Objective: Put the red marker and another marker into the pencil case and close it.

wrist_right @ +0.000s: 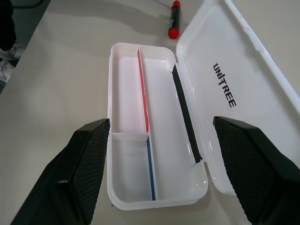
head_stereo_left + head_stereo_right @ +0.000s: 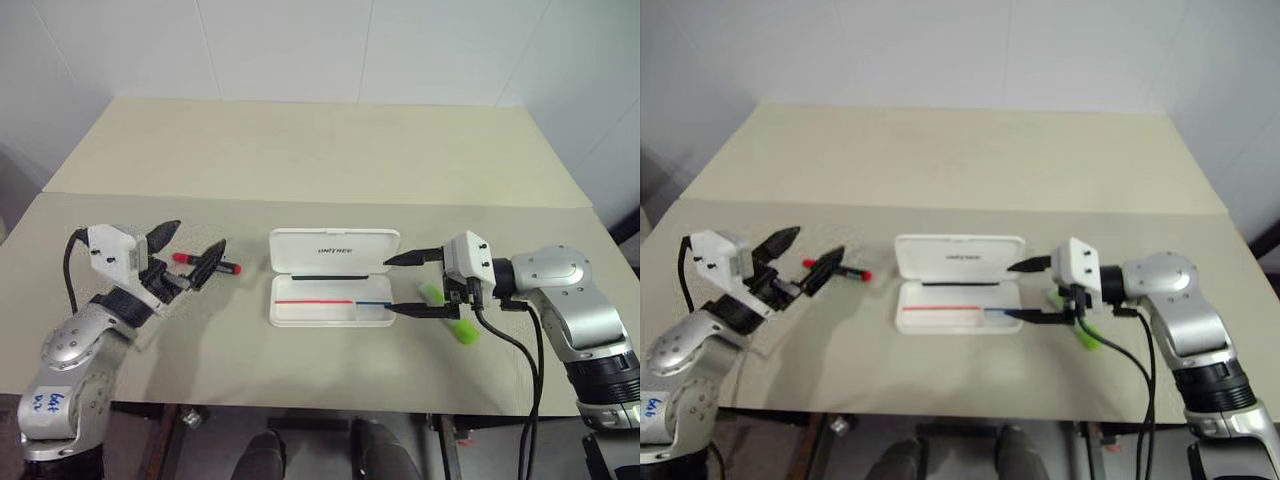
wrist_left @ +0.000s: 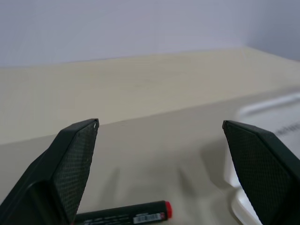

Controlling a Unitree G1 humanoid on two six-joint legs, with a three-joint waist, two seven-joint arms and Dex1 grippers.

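Two grippers and three task items sit on a pale beige table (image 2: 300,150) that fills the middle of the head view.

Pencil case (image 2: 332,290): centre of the frame, lying open. It is white hard plastic with rounded corners. The lid is folded back flat on the far side, and dark lettering on it reads "UNITREE" in the right wrist view. The tray holds a thin divider, red along one stretch and blue along the rest, plus a black strip beside the hinge. No marker lies in the tray.

Right gripper (image 2: 412,285): right of centre, at the case's right end, pointing toward the case. Its two black fingers stand wide apart with nothing between them; in the wrist view they frame the open tray.

Left gripper (image 2: 185,250): left part of the frame, raised above the table, fingers spread wide and empty.

Red marker (image 2: 226,266): left of the case, lying flat on the table, partly hidden behind the left gripper's fingers. Slim, black body with red ends; a small white label on the barrel shows in the left wrist view, its print too small to read.

Green marker (image 2: 460,327): right of the case, on the table below the right gripper, partly covered by it. Short, thick, bright lime green.
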